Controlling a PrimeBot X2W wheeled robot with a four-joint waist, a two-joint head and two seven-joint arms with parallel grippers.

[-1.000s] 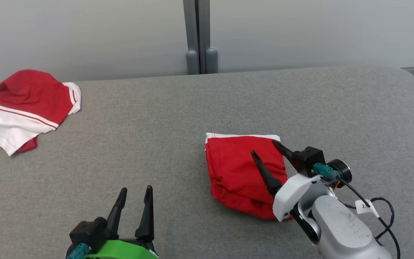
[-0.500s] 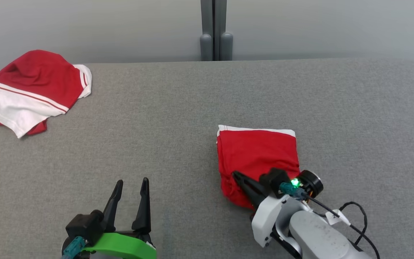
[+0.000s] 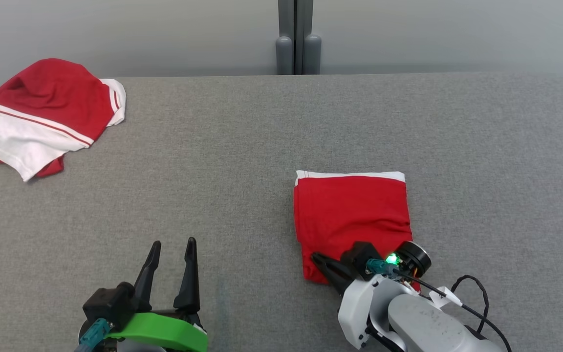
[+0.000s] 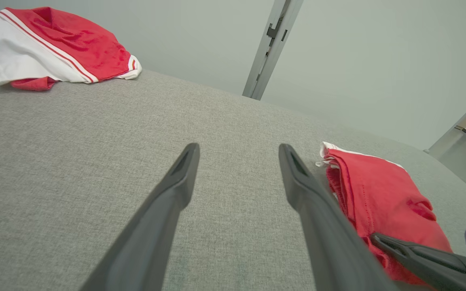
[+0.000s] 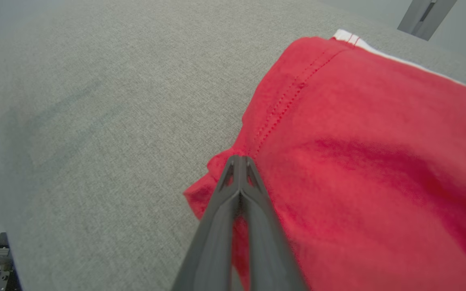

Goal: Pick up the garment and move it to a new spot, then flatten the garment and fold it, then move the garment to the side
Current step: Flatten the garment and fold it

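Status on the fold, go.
Left hand open, off the cloth. Right hand shut at near-left corner of folded garment, grip unconfirmed. Second garment far left, apart.

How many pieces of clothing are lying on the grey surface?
2. A folded garment lies centre-right on the grey surface; a crumpled red-and-white garment sits at its far-left corner. None appears hidden.

The folded garment (image 3: 352, 215) is showing soft, matt red cloth with a stitched seam, and the table (image 3: 242, 146) is wearing coarse grey woven fabric. The right gripper (image 5: 239, 158) is looking like matt dark plastic.
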